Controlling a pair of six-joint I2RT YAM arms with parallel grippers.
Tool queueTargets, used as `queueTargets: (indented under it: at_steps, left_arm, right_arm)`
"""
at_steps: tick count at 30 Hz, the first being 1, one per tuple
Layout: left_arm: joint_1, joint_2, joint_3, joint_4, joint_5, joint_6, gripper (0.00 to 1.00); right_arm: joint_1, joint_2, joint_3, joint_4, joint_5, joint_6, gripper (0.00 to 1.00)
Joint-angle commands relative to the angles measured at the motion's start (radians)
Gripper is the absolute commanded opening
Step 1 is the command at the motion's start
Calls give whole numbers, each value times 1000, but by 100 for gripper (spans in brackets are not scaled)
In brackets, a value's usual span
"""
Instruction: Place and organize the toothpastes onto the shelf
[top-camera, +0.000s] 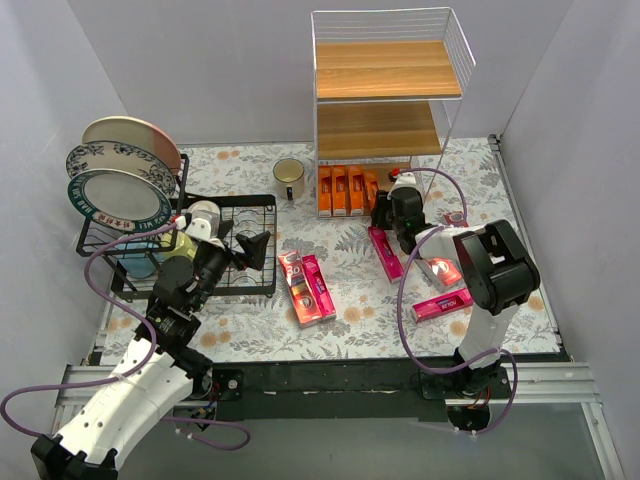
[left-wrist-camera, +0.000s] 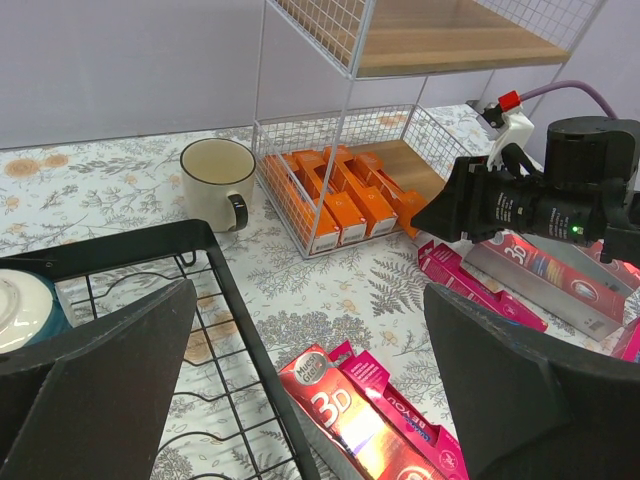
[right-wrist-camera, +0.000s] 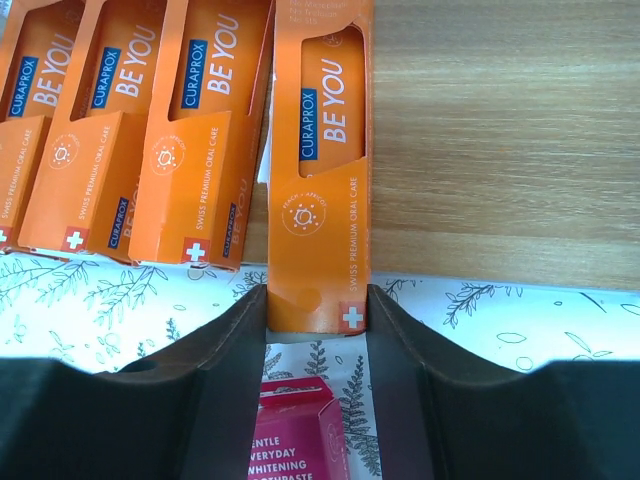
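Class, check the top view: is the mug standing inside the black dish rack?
No, the mug stands on the table, outside the dish rack, near the left side of the shelf.

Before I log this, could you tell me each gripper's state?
Left gripper: open, empty.
Right gripper: jaws closed on an orange carton.

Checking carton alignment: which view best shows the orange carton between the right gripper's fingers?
Right wrist: the orange carton is large and centred, print readable, with the right gripper closed on its sides. Top external shows only a sliver beside that gripper; left wrist shows it small, partly behind it.
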Motion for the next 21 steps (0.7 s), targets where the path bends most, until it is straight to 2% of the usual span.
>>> queueTargets:
  at_steps: [1, 8, 21]
  left_arm:
    - [-2, -7, 23, -4, 7, 12, 98]
    - [-2, 0, 20, -4, 4, 12, 98]
    - [-2, -2, 20, -5, -2, 12, 98]
  right_arm:
    - [8, -23, 4, 69, 5, 3, 47]
    - [16, 9, 57, 80, 53, 23, 43]
    - [27, 69, 129, 80, 142, 49, 43]
